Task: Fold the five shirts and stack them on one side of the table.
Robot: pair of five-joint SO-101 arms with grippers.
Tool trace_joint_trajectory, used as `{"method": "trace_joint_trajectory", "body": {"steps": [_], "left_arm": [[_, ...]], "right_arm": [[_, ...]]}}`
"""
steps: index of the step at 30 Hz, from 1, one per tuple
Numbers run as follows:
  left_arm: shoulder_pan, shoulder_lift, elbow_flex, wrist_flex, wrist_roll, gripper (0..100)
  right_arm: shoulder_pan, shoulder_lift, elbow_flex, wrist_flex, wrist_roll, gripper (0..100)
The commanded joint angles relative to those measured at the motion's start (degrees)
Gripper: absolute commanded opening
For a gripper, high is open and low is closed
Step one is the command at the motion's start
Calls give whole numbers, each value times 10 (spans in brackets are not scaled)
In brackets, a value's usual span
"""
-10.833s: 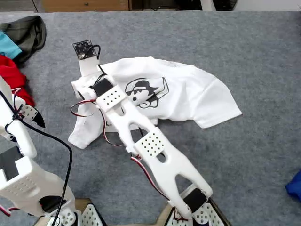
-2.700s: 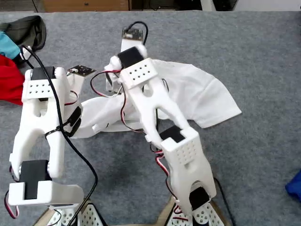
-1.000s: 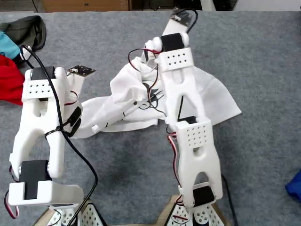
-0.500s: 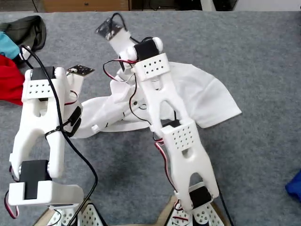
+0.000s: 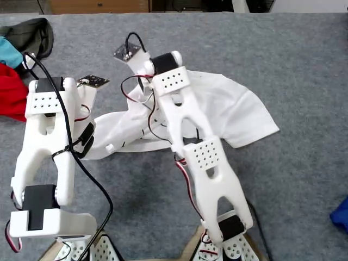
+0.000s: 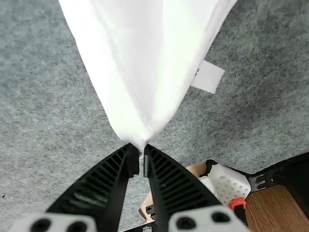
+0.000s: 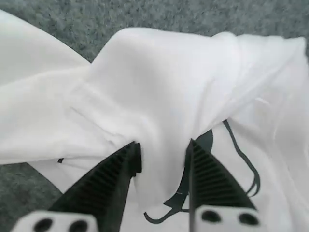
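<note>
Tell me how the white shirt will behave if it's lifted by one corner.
Likely floppy: the shirt lies in rumpled folds, and the corner in the left tool bunches to a point. Probably light, since the cloth looks thin. It may slip out, as the tool grips only its very edge.

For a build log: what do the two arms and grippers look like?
The left arm and right arm are white plastic with perforated panels and black servos at the joints. Thin red wires run along the right arm; a thick black cable trails the left. The left gripper and right gripper have black ribbed fingers.
</note>
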Motion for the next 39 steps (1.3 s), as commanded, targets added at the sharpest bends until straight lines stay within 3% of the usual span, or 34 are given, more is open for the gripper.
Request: {"method": "trace_joint_trajectory", "body": {"steps": [1, 4, 13, 20, 26, 30, 35, 39], "left_arm": [[-7, -24, 1, 3, 4, 19], [-7, -24, 1, 2, 4, 19], [-1, -24, -1, -62, 21, 19], [89, -24, -1, -115, 55, 19], [195, -24, -1, -169, 108, 19], [230, -24, 0, -230, 170, 19], [253, -23, 14, -307, 244, 19], [274, -23, 47, -350, 273, 19]], "right_arm": [[15, 7, -32, 3, -6, 6], [42, 10, -46, -6, -26, 5], [159, 11, -118, -13, -208, 5], [242, 9, -115, 13, -333, 6], [272, 8, -114, 14, -336, 9], [287, 8, -114, 14, -336, 19], [330, 8, -114, 14, -337, 182], [372, 8, -115, 14, -336, 217]]}}
